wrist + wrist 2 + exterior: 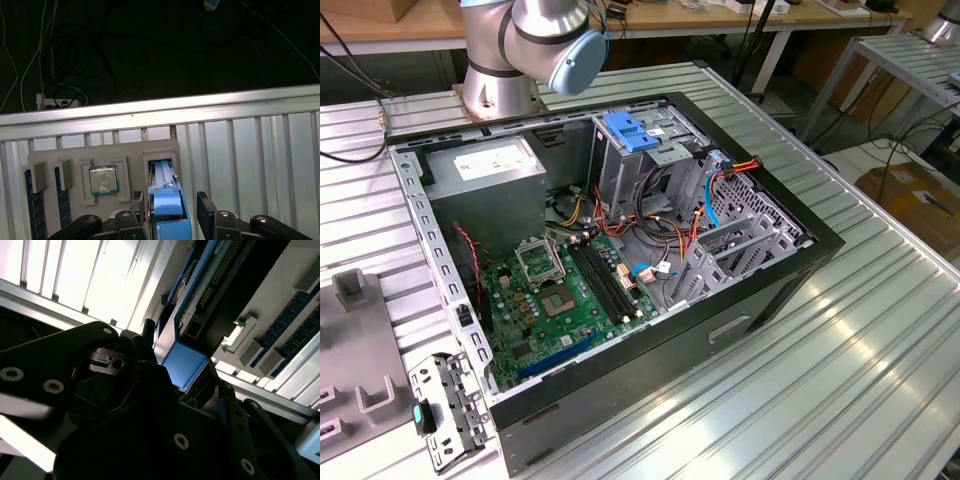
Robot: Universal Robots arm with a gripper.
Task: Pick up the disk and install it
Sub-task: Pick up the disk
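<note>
We're at the pick step. Memory sticks (30,210) and processor (103,180) sit in the grey tray (75,152) on the worktop (250,160), off to one side of the fingers (206,211). The disk (167,200) stands on edge in its slot between them. Fingers are spread, with thin gaps either side. We reckon the grip needs even contact on both rails.

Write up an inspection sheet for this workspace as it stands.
Surface: slatted metal table.
Job's things: disk standing on edge in a slot of the grey tray; open computer case with blue-topped drive cage.
Clutter: processor and memory sticks in the tray.
Grippers: gripper astride the disk.
Cables: wire bundles inside the case; cabled power strip beyond the table.
Surroundings: workbenches, cardboard on the floor.
</note>
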